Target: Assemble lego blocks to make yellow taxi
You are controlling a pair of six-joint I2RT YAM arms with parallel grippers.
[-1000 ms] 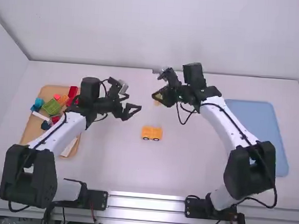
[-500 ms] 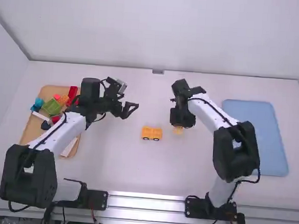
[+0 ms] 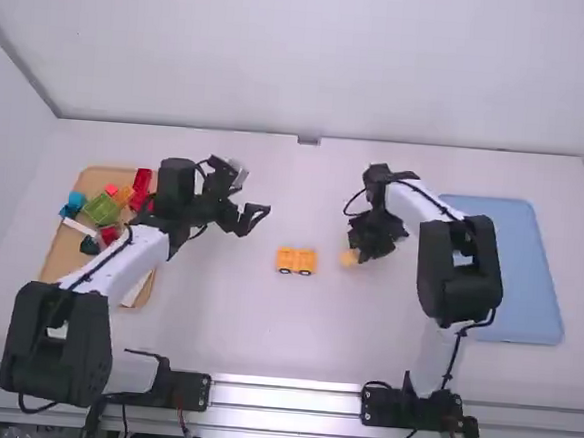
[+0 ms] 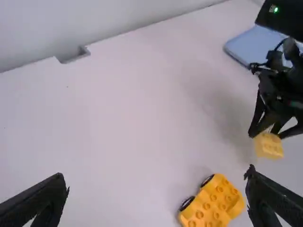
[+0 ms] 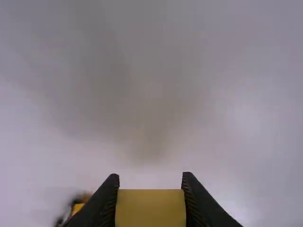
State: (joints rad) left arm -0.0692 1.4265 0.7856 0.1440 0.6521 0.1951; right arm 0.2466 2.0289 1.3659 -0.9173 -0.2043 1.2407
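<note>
Yellow is the small block (image 4: 269, 145) we see pinched between the two fingers of the right gripper (image 3: 357, 252). Just beside it, we find the wheeled yellow car base (image 3: 296, 261) on the white table (image 3: 215, 319). Our left gripper (image 3: 256, 218) stands with its fingers spread wide. Farther out, we see a tan tray (image 3: 62, 255) of coloured blocks (image 3: 101, 209) and a blue tray (image 3: 531, 271).
</note>
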